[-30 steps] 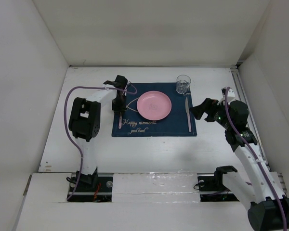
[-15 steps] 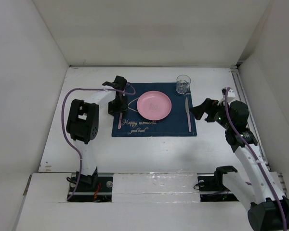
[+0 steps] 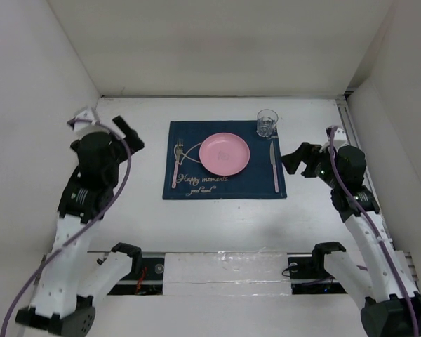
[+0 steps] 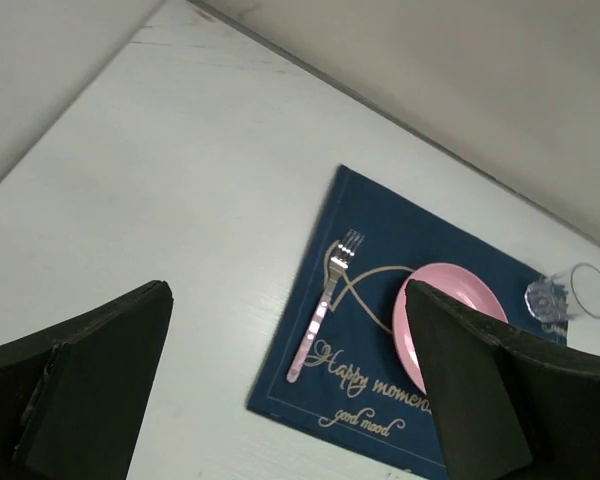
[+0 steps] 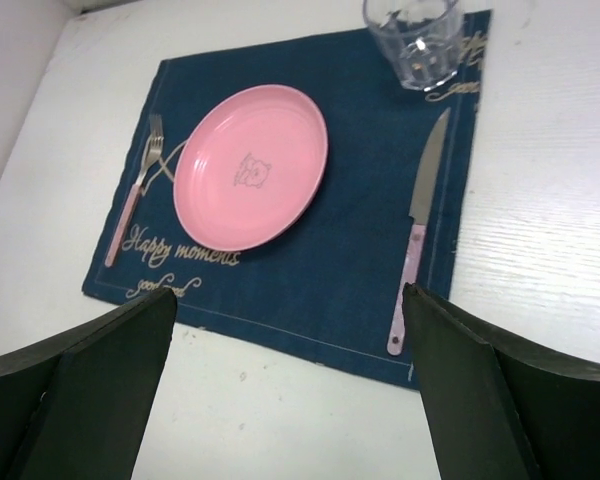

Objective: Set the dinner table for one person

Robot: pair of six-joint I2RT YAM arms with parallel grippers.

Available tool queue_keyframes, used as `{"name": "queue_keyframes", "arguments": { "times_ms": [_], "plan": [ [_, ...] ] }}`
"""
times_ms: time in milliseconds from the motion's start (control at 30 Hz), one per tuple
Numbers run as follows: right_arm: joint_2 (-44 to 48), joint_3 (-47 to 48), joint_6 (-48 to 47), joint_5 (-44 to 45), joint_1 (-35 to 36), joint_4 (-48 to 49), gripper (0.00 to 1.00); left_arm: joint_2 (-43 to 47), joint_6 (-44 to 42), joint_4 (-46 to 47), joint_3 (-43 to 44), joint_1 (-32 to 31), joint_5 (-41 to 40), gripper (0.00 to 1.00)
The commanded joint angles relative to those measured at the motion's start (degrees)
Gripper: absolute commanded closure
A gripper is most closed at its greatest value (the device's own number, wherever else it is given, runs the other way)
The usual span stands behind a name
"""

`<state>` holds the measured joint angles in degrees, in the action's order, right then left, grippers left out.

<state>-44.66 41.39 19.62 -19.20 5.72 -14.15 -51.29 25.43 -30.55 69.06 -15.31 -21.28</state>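
Note:
On the white dinner table (image 3: 224, 217) a navy placemat (image 3: 224, 179) carries a pink plate (image 3: 224, 154) at its middle. A pink-handled fork (image 3: 177, 163) lies left of the plate, a pink-handled knife (image 3: 274, 167) lies right of it, and a clear glass (image 3: 267, 123) stands at the mat's far right corner. My left gripper (image 3: 130, 133) hangs open and empty, well left of the mat; in its wrist view the fork (image 4: 325, 305) lies free between the spread fingers. My right gripper (image 3: 295, 160) is open and empty just right of the knife (image 5: 417, 235).
White walls close the table in at the back and on both sides. Bare tabletop (image 5: 280, 400) runs between the mat's near edge and the arm bases. The left wrist view also shows the plate (image 4: 455, 283) and the glass (image 4: 570, 300).
The left gripper opened and let go of the fork, then pulled away left and back from the placemat. The fork stays on the mat. The right arm barely moved.

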Motion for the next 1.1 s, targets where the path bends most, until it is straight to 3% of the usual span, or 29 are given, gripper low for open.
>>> {"name": "queue_keyframes", "arguments": {
  "times_ms": [0, 133, 200, 267, 500, 800, 1067],
  "plan": [
    [2.3, 8.6, -2.4, 6.5, 0.5, -6.1, 0.00, 7.8, 4.7, -4.1, -7.3, 0.1, -11.1, 0.00],
    [9.6, 19.1, -6.3, 12.2, 1.0, -21.5, 0.00, 16.0, 7.4, -6.3, -8.9, 0.1, -13.3, 0.00],
    [12.6, 23.1, -4.5, 19.2, 4.0, -24.7, 0.00, 19.4, 8.1, -7.7, -8.3, 0.1, -12.7, 0.00],
    [16.6, 25.2, -4.5, 20.2, 5.9, -27.3, 0.00, 21.5, 8.8, -9.0, -8.3, 0.1, -13.4, 0.00],
    [22.0, 35.0, -6.3, 29.6, 5.9, -39.6, 0.00, 30.3, 10.1, -10.4, -8.3, 0.1, -16.8, 0.00],
    [25.3, 37.8, -7.0, 33.6, 6.9, -42.6, 0.00, 38.2, 12.2, -10.5, -9.8, 0.1, -17.5, 0.00],
    [23.0, 37.8, -7.0, 31.9, 6.9, -42.0, 0.00, 37.0, 10.9, -10.0, -9.8, 0.1, -17.0, 0.00]
  ]
}}
